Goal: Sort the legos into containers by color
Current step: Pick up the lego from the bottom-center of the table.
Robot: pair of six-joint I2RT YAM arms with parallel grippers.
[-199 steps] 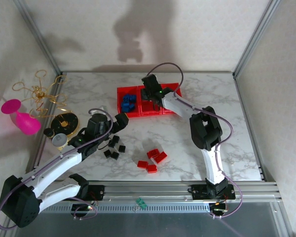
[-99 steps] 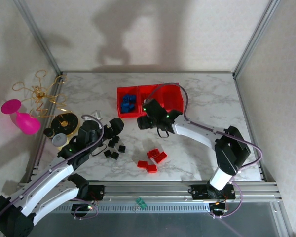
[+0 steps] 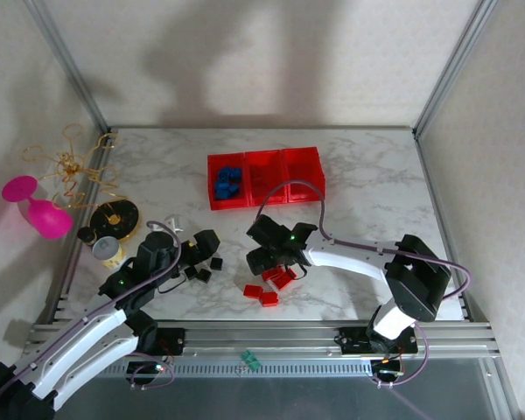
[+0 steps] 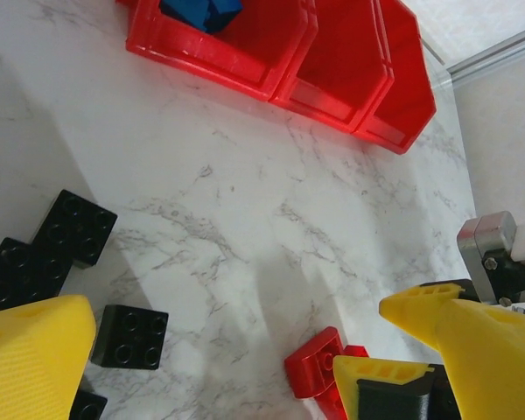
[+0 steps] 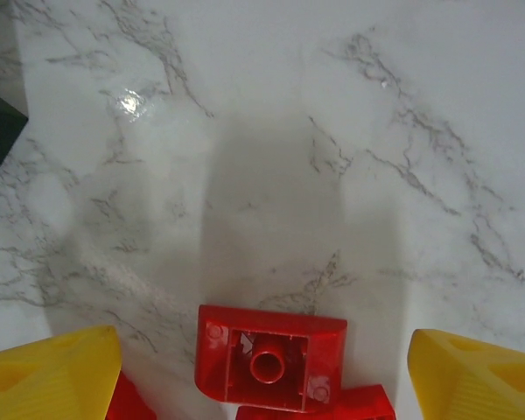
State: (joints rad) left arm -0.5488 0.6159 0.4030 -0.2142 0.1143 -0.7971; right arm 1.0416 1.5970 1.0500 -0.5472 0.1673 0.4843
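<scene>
The right arm (image 3: 350, 260) has swung back from the three joined translucent red plastic bins (image 3: 264, 155) toward the tabletop's (image 3: 376, 175) far edge to the small red plastic bricks (image 3: 276, 278) by the near edge, jaws apart astride one. A few small blue bricks (image 3: 227, 182) lie in the left bin; red and black bricks (image 3: 203, 267) are loose. The left arm (image 3: 105, 313) reaches high over the black ones, jaws apart, empty.

1. The flat marble table (image 3: 367, 175) is white with thin grey wiggly lines.
2. The three see-through plastic bins (image 4: 219, 54) are bright red.
3. The small blue plastic bricks (image 3: 228, 181) sit in one bin.
4. Other small plastic bricks are black (image 4: 74, 229) or red (image 5: 271, 363).
5. The left end effector (image 4: 232, 306) and right end effector (image 5: 258, 350) have yellow fingers (image 5: 481, 376).
6. The plastic goblet (image 3: 35, 210) is pink.
</scene>
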